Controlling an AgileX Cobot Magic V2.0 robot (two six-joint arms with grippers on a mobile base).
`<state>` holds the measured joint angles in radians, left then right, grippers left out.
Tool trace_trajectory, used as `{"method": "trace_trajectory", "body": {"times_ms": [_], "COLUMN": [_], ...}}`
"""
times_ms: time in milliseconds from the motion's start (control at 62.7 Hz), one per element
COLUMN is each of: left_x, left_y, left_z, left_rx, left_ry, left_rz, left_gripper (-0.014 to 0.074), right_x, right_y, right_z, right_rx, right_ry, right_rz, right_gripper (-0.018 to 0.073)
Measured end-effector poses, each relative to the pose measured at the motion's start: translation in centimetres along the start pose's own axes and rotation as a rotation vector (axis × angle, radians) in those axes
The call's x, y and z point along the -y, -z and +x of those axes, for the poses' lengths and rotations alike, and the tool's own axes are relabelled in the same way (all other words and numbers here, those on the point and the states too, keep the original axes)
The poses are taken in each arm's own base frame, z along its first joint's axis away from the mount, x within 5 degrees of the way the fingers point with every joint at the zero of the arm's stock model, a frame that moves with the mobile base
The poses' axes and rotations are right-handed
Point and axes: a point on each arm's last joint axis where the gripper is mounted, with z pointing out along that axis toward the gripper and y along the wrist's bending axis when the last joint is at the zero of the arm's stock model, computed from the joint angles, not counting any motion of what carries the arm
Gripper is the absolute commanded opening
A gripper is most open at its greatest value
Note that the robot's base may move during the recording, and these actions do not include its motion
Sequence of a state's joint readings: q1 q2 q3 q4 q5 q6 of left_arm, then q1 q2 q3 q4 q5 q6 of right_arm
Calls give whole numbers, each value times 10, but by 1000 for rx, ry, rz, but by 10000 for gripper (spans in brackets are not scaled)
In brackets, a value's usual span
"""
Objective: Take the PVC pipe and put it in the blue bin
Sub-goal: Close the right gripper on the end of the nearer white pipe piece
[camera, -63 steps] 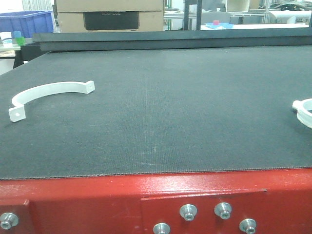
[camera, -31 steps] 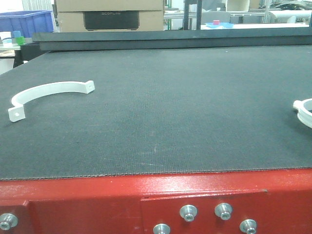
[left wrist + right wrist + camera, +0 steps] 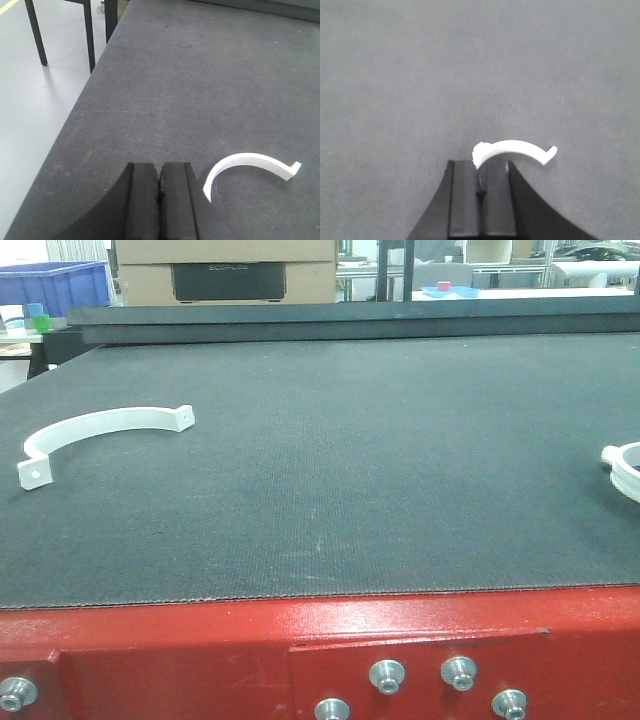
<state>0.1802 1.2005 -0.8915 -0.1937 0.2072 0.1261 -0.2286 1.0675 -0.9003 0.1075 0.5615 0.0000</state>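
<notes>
Far back left: blue bin [image 3: 55,285], contents hidden | PVC clamp [image 3: 105,423] on mat [image 3: 350,470]

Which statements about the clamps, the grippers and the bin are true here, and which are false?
1. The left gripper and the right gripper are both shut. True.
2. The white half-ring clamp lies in the blue bin. False: it lies on the dark mat, and the bin stands far behind.
3. A second white clamp shows at the front view's right edge. True.
4. The left gripper holds a clamp. False: the clamp lies on the mat, apart from it.
</notes>
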Motion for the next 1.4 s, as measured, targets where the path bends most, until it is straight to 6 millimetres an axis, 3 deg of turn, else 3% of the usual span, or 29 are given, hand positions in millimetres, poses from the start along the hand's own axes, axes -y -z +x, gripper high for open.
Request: {"method": "trace_trajectory", "body": {"times_ms": [287,399,558,670,781,877,1116,1403], "left_x": [-2,-2,-3,-4,-5,-6,-8,-8], "left_y": [0,-2,-12,-24,-37,-47,-69,-75], "left_z": [-8,-12,-8,-2,6,13,28,30], "left_rx": [90,114,91,54,12,-18,-73,-69], "left_ry": [-66,-71,-87,-90,-89,-88,-86,-87], "left_rz": [-23,-25,-29,-30,-31,-33,-36,-39], "left_gripper": [-111,-99,45,172,281,323,328,328], "right_x": [3,4,6,7,8,9,1,-7], "right_y": [-46,-61,-79,-90,-99,-107,-124,-149], "right_z": [10,15,21,24,29,32,38,50], "right_rx": [-145,-184,-230,-251,-281,-301,-310,-329], "right_ry": [-7,-5,-2,-4,-4,-5,19,46], "right_rz": [12,16,22,25,28,30,12,-2], "right_gripper": [-157,-69,139,209,216,216,216,216]}}
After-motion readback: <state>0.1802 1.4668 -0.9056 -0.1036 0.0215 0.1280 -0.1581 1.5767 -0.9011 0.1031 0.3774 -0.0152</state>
